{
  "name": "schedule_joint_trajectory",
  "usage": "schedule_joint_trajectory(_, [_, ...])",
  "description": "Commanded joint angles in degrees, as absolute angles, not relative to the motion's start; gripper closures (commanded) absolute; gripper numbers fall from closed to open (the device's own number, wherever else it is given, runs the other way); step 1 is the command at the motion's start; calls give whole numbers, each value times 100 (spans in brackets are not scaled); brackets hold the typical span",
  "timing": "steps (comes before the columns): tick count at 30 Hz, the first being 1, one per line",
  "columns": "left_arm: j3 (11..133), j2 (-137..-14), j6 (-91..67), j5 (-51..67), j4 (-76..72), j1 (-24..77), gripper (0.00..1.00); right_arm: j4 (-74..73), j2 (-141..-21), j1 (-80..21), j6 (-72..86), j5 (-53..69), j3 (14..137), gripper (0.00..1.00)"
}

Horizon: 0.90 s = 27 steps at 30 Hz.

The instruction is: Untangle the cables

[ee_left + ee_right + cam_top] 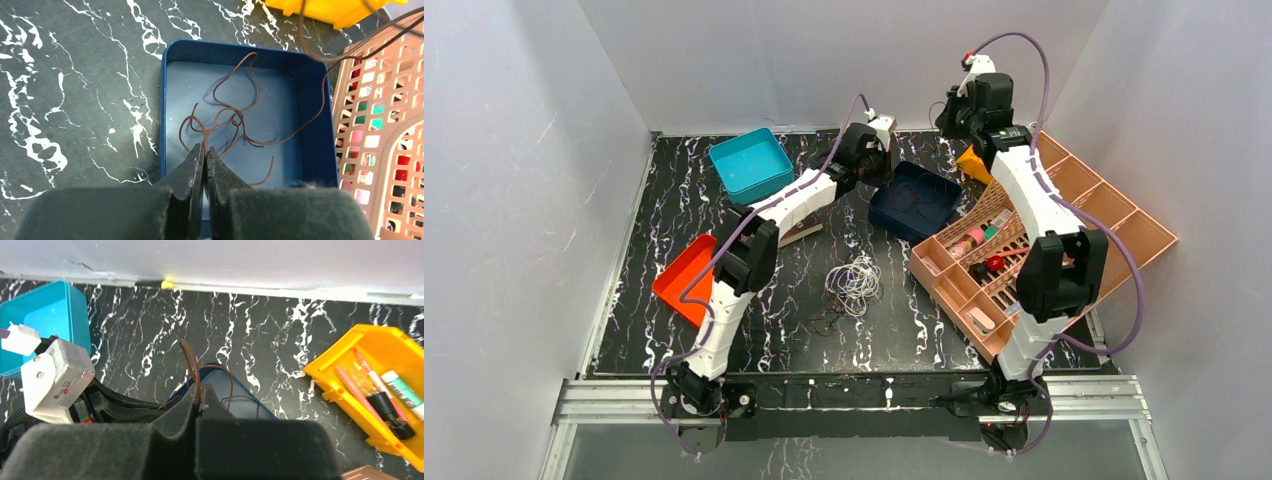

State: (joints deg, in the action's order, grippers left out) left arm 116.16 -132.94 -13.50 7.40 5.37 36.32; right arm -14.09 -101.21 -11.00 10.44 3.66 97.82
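Clamping brown cable [239,116] in left jaws, right jaws; strand slants rightward from bin [163,100].

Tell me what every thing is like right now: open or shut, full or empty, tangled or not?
Left pincer: shut on the brown cable.
Right pincer: shut on the brown cable.
Dark blue tray: holds loops of the brown cable.
Cable tangle: knotted, lying loose, nothing touching it.
Teal tray: empty.
Yellow bin: holds pens.
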Motion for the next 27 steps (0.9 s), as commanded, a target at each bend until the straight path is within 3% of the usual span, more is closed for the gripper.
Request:
schedule_joint_trajectory(1, [11980, -13365, -1237, 1064, 579, 3586, 100, -1090, -10366, -1105, 984, 815, 9938, 100])
schedule_joint_trajectory(22, [12865, -14583, -1257, 1332, 866, 3601, 100, -870, -10715, -1111, 1176, 990, 9383, 100])
schedule_joint_trajectory(27, [12780, -14388, -1193, 1298, 880, 3605, 90, -852, -10650, -1106, 1190, 1041, 9319, 100])
